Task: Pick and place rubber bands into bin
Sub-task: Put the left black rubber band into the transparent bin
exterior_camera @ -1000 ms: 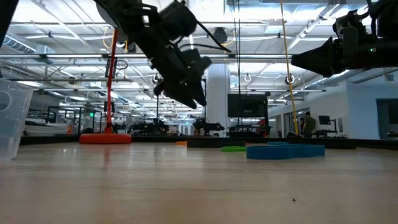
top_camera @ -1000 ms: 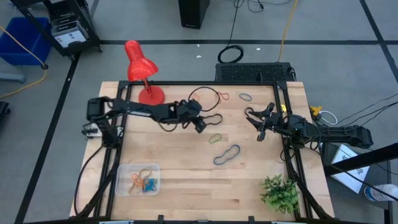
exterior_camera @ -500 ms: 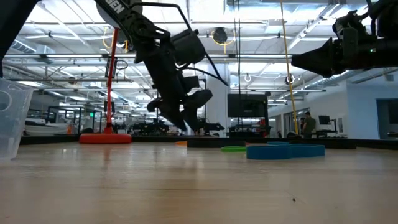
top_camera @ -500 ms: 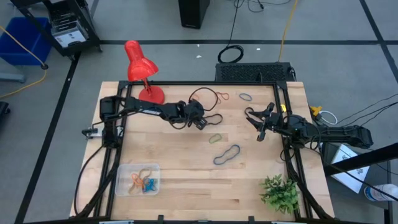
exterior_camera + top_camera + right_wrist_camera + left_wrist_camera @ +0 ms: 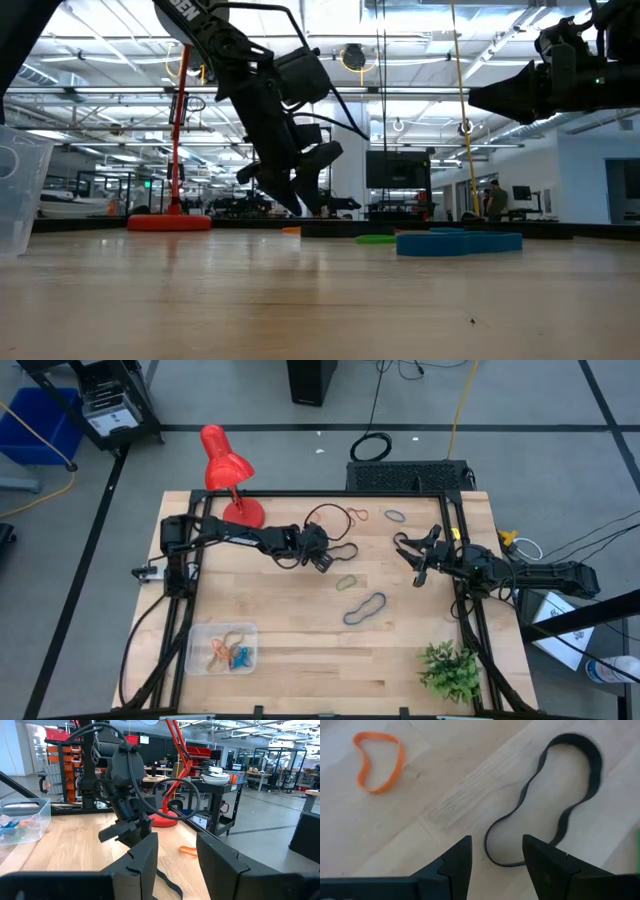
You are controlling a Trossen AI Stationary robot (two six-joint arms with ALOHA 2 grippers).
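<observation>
Since a second ago, the left claw (image 5: 322, 559) has dropped low; the right arm has not moved.

High view: the left claw hangs over a black rubber band (image 5: 342, 550) near the tabletop's (image 5: 400, 650) far middle. A green band (image 5: 347, 582) and a blue band (image 5: 366, 608) lie nearer the centre. The clear bin (image 5: 221, 648), near the front left corner, already holds several bands. The right claw (image 5: 412, 560) waits by the right edge, fingers spread.

Low view: the left claw (image 5: 300, 195) reaches almost to the wood, fingers apart.

Left wrist view: both fingertips (image 5: 462, 852) straddle one end of the black band (image 5: 555, 800), empty; an orange band (image 5: 377, 762) lies well apart.

Right wrist view: its own fingers (image 5: 145, 855) stand open.

The band looks light, thin, floppy and flat against the wood, so pinching one strand at the narrow end seems best.
</observation>
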